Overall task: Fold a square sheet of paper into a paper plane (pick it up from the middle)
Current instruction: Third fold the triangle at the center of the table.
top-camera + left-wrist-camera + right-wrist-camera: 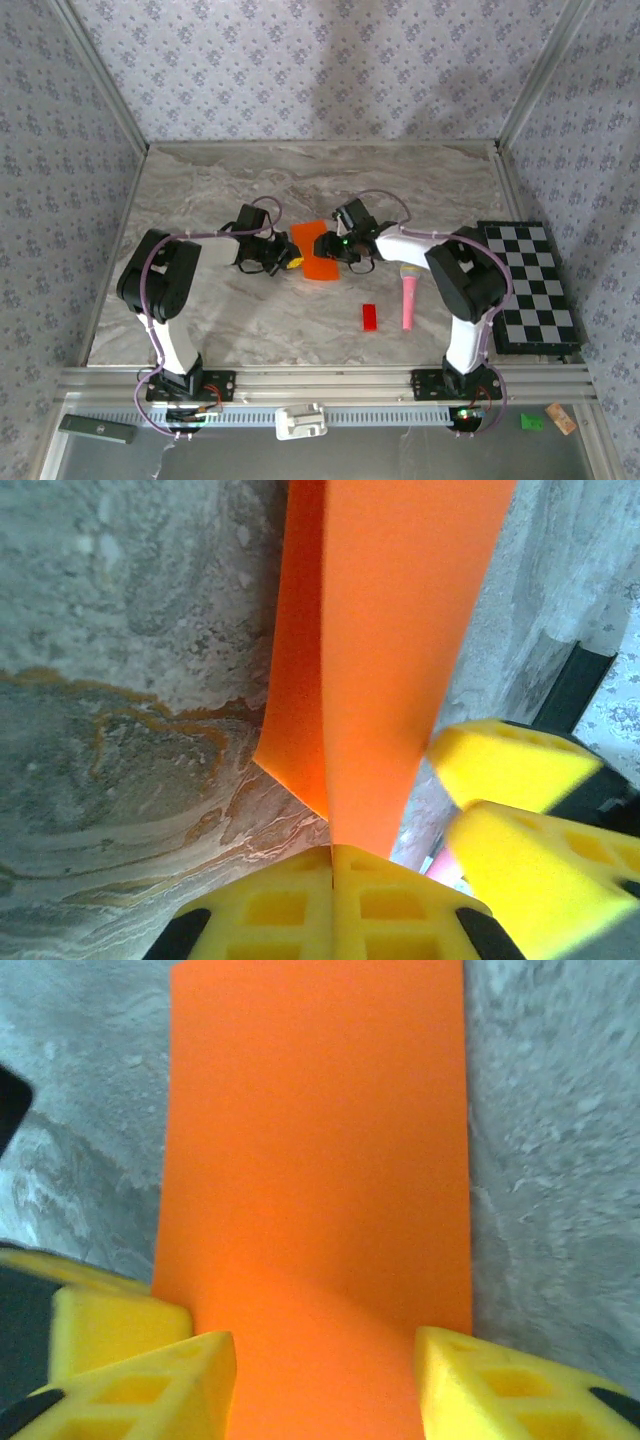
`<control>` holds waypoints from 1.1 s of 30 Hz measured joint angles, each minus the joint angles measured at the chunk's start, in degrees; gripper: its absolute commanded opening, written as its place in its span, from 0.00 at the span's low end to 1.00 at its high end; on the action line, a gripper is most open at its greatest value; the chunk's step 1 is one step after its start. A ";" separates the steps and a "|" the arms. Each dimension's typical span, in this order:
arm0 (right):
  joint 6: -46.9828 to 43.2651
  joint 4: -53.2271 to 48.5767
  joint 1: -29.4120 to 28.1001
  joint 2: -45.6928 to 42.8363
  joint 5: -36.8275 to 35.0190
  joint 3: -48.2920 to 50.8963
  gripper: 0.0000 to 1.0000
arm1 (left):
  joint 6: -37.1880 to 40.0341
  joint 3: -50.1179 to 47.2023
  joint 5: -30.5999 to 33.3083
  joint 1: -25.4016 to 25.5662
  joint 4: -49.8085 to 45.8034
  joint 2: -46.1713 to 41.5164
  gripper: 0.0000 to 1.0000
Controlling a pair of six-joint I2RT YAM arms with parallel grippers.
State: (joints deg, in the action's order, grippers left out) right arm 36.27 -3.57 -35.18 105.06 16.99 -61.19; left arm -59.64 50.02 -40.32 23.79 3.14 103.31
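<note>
Left gripper (332, 852) is clamped on a creased edge of the square sheet of paper (318, 255) lying mid-table (220, 320), right gripper (325, 1355) straddling it, jaws apart — thin, light, floppy stuff, probably best pinched along the stiffer crease.

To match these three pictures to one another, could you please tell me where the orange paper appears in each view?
Top external: orange paper at mid-table, between left gripper and right gripper.
Left wrist: a creased strip up the middle, pinched by the shut left gripper.
Right wrist: a broad strip down the centre, straddled by the open right gripper.
Shared landmark: the grey marble table.
</note>
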 measured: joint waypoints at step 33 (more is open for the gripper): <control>-48.50 1.92 -17.09 -9.22 -19.47 8.94 0.65 | -1.99 2.54 -0.44 -0.02 -3.15 1.18 0.00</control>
State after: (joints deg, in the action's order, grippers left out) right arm -12.23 -1.65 -52.27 95.83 -2.48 -52.25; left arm -61.63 52.56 -40.75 23.77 -0.01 104.49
